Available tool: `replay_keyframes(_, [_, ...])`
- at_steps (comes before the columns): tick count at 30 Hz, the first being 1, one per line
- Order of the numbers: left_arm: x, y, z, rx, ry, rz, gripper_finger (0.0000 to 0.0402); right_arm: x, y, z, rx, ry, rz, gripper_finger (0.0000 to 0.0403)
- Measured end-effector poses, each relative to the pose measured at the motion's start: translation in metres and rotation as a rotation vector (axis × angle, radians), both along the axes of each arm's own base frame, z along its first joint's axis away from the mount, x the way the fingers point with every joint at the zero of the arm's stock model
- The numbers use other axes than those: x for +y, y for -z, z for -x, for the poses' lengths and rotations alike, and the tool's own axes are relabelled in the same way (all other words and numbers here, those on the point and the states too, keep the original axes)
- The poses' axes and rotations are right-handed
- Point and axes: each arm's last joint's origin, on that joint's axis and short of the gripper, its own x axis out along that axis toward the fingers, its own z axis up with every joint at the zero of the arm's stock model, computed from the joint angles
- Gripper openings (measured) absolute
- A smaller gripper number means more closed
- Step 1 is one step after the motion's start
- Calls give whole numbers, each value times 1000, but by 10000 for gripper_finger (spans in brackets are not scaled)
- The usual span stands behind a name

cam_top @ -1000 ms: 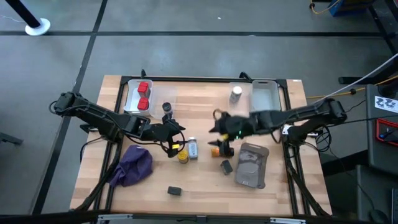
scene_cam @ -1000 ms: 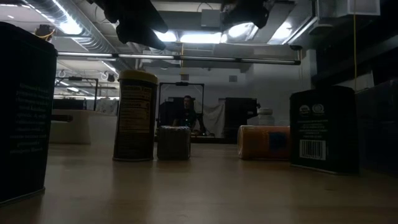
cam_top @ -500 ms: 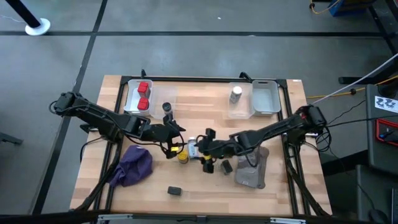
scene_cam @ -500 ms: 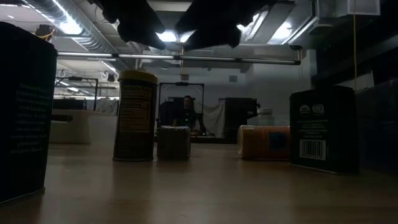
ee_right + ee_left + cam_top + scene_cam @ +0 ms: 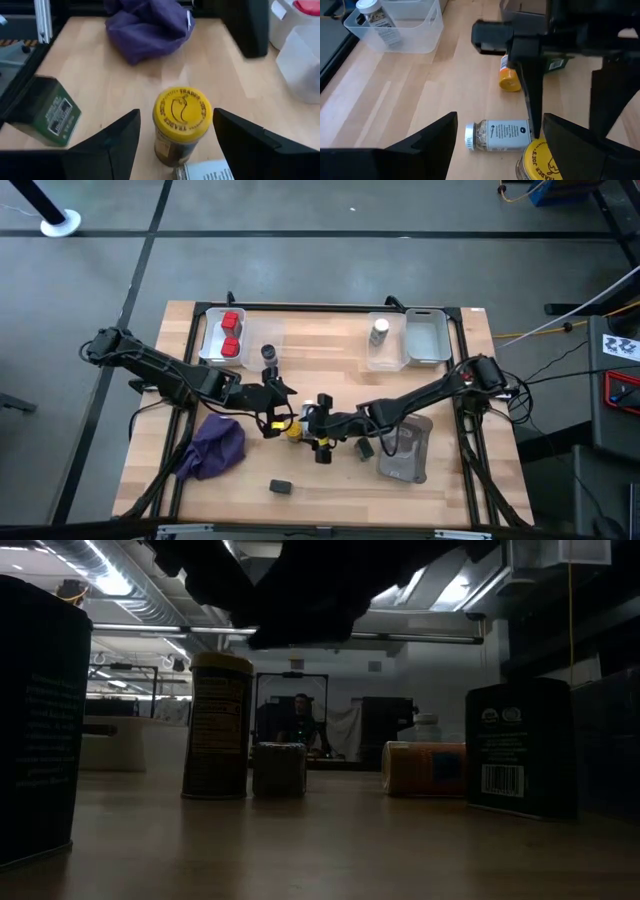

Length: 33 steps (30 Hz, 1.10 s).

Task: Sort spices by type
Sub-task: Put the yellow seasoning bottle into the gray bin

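Right hand (image 5: 318,423) fingers spread wide, straddling yellow-lidded jar (image 5: 181,125), no contact; left hand (image 5: 275,406) spread, empty.

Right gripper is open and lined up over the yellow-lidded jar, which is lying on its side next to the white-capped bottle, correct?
Not quite. The yellow-lidded jar stands upright, its lid facing up in the right wrist view; it is the white-capped bottle beside it that lies on its side, as the left wrist view shows. The right gripper is indeed open and lined up on the jar.

A crumpled purple cloth (image 5: 215,446) lies well apart from the flat grey pouch (image 5: 405,450) on the wooden table (image 5: 320,340).
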Motion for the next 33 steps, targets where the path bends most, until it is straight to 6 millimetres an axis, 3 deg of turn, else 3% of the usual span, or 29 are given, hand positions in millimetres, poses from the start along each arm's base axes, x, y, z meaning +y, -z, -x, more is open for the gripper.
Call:
replay_keyframes(9, [0,0,0,3,0,-1,276,-3,15,-6,6,46,30,250])
replay_keyframes(33, [-14,5,10,69,24,28,276,-5,16,-8,9,38,31,250])
